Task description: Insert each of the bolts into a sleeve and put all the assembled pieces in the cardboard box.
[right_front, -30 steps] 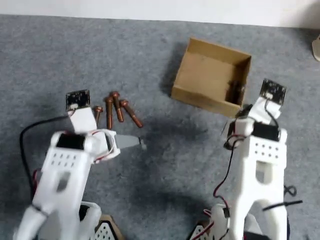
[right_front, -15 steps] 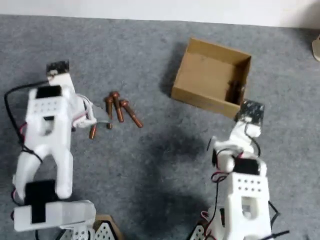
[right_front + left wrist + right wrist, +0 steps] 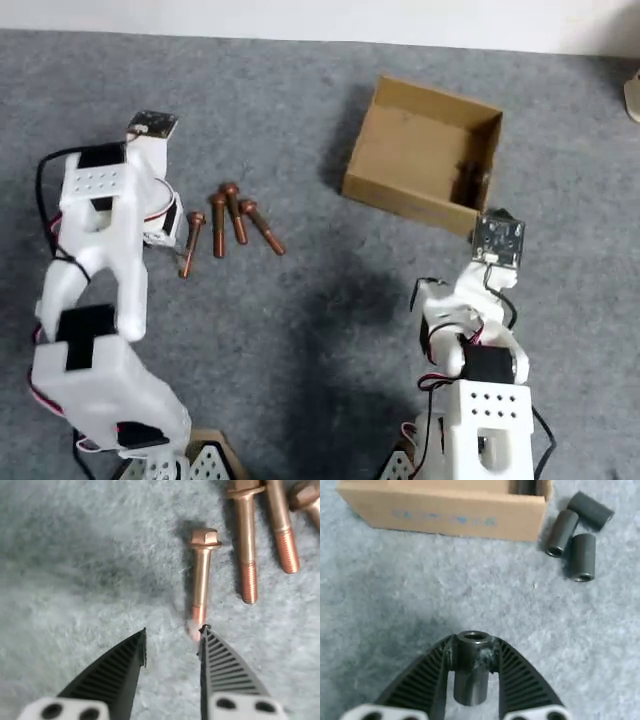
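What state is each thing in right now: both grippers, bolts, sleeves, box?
left gripper: open, holding nothing, tips by a bolt at its threaded end.
right gripper: shut on a sleeve.
bolts: four, loose, lying flat, none sleeved.
loose sleeves: three, on their sides beside the box.
cardboard box: open on top, a dark piece inside one corner.

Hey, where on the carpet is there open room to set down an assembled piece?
Bare carpet lies between the bolts and the cardboard box, running on toward the near edge. Crowded: around the bolts, where the left gripper sits, and beside the box corner with three loose sleeves.
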Available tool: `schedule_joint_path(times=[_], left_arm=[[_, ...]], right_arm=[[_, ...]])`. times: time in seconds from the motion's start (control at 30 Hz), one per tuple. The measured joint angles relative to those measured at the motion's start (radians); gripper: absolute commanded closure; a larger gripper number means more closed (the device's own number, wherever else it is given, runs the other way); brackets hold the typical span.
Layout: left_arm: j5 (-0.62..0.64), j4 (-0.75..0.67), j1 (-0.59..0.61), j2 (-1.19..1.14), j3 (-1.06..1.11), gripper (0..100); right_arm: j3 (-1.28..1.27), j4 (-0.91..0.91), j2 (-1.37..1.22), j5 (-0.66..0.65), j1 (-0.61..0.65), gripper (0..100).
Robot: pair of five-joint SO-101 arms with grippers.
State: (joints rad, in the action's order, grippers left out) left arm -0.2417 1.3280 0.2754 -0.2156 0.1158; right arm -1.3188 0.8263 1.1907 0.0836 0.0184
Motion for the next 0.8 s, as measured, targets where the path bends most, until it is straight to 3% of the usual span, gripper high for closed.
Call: schedule_joint_path(times=[0.27, 0.8], left_arm=[[-0.046, 0.005, -0.005, -0.170, -0.161, 83], [-0.011, 0.006, -0.104, -0.411, -0.387, 83]], right_arm=[[-0.023, -0.031, 0.002, -0.011, 0.000, 99.4], [-0.054, -0.084, 0.003, -0.014, 0.000, 99.4]])
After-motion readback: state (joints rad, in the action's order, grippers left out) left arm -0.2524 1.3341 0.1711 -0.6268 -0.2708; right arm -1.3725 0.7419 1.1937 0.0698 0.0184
